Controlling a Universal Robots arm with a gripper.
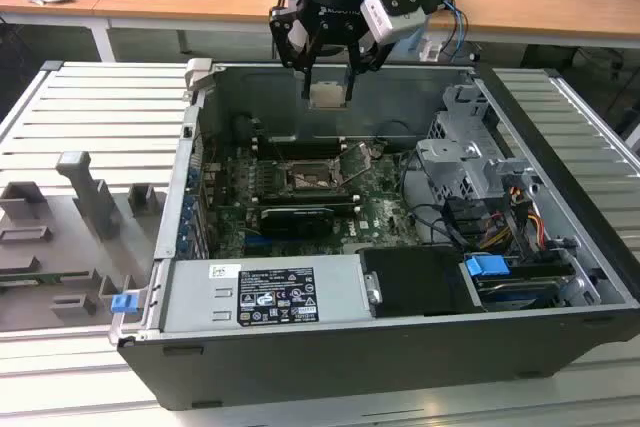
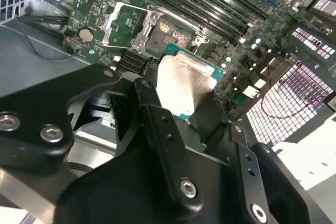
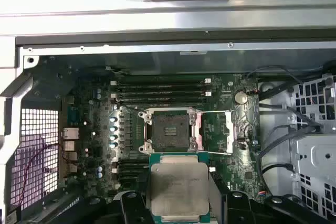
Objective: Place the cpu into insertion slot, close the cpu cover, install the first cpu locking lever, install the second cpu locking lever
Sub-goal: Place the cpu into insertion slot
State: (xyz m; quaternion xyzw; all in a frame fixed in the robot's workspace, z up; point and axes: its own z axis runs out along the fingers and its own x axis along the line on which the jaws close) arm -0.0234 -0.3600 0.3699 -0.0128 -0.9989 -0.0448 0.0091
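Observation:
My gripper (image 1: 328, 95) hangs above the rear wall of the open computer case, shut on the cpu (image 1: 328, 94), a flat square silver-grey chip. In both wrist views the cpu (image 3: 178, 188) (image 2: 184, 85) sits between the black fingers (image 3: 137, 205), face showing. Below and apart from it lies the insertion slot (image 1: 312, 179) (image 3: 169, 131) (image 2: 170, 34), a dark square socket with a silvery rim on the green board. The cpu cover (image 3: 216, 132) (image 2: 128, 24) is swung open beside the socket, a thin silver frame (image 1: 358, 162) standing tilted toward the exterior view's right.
Long black memory slots (image 3: 160, 90) run beside the socket. A grey power supply (image 1: 265, 297) fills the case front. A metal drive cage (image 1: 470, 162) with cables (image 3: 278, 145) stands at the exterior view's right. A grey fixture tray (image 1: 70, 237) lies left of the case.

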